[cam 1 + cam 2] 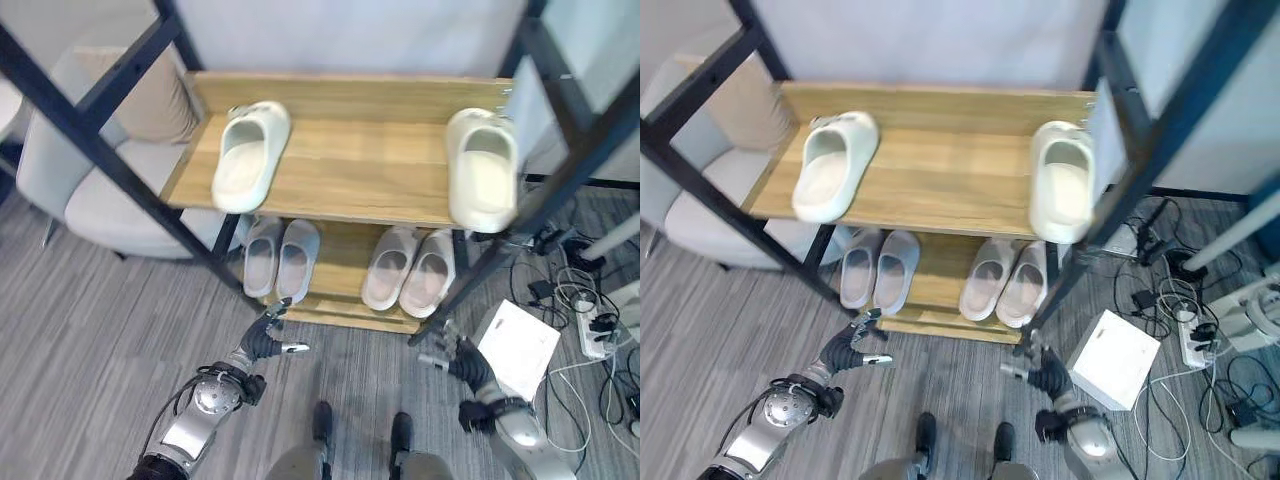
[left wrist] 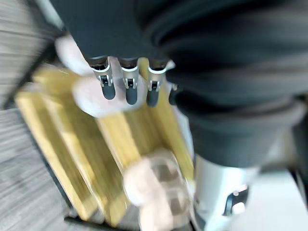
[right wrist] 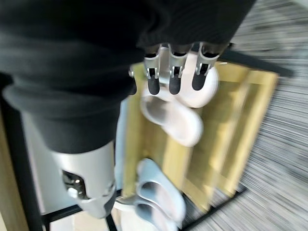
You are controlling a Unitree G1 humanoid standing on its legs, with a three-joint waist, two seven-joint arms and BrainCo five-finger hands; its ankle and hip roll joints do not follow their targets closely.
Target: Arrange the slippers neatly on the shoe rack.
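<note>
Two cream slippers lie far apart on the top wooden shelf (image 1: pixel 350 170): one at the left (image 1: pixel 250 155), one at the right end (image 1: pixel 482 168), both with toes away from me. On the lower shelf (image 1: pixel 335 300) stand a grey-blue pair (image 1: pixel 281 258) and a pale pink pair (image 1: pixel 409 268), each side by side. My left hand (image 1: pixel 262 340) hovers low over the floor in front of the grey-blue pair, open and holding nothing. My right hand (image 1: pixel 458 362) hangs low by the rack's right front post, also open and bare. The right wrist view looks at the pink pair (image 3: pixel 173 115) past straight fingers (image 3: pixel 174 79).
Black slanted frame posts (image 1: pixel 130 180) flank the rack on both sides. A beige armchair (image 1: pixel 90 200) stands at the left. A white box (image 1: pixel 520 348), a power strip (image 1: pixel 598 330) and loose cables lie on the grey floor at the right.
</note>
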